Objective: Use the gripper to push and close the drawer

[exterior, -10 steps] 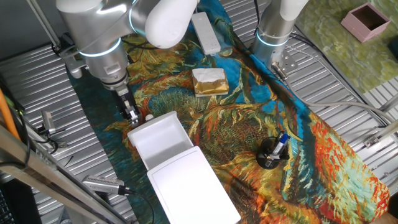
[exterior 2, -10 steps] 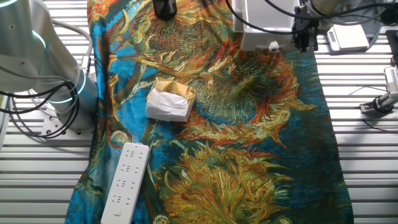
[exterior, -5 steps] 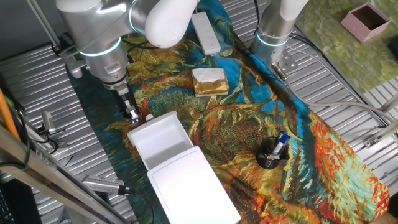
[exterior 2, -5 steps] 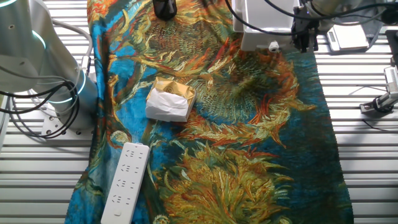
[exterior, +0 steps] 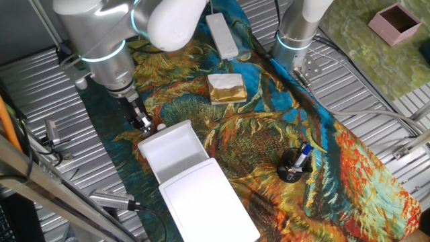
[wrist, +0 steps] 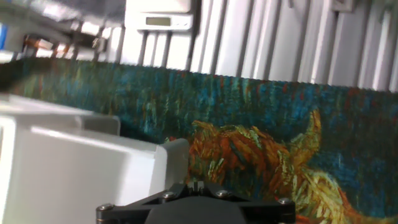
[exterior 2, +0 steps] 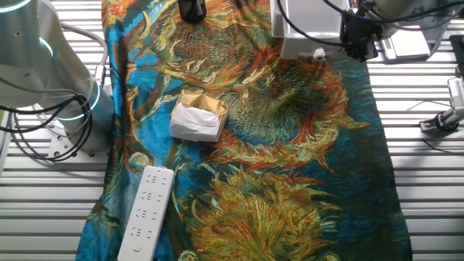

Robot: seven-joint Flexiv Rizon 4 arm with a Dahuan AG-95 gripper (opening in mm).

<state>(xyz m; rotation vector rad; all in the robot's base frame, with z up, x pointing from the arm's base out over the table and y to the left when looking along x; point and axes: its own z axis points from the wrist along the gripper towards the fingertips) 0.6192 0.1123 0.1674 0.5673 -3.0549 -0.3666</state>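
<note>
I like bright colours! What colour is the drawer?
Plain white; the drawer shows best in one fixed view.

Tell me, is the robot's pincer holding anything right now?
No, nothing is held. The pincer hangs beside the front of the open white drawer, close to its small knob. Its fingers are shut.

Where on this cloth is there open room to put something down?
Free cloth lies between the gold block and the black cup of pens, and toward the cloth's far end past that cup. It is crowded at the drawer, where the gripper sits by the knob.
</note>
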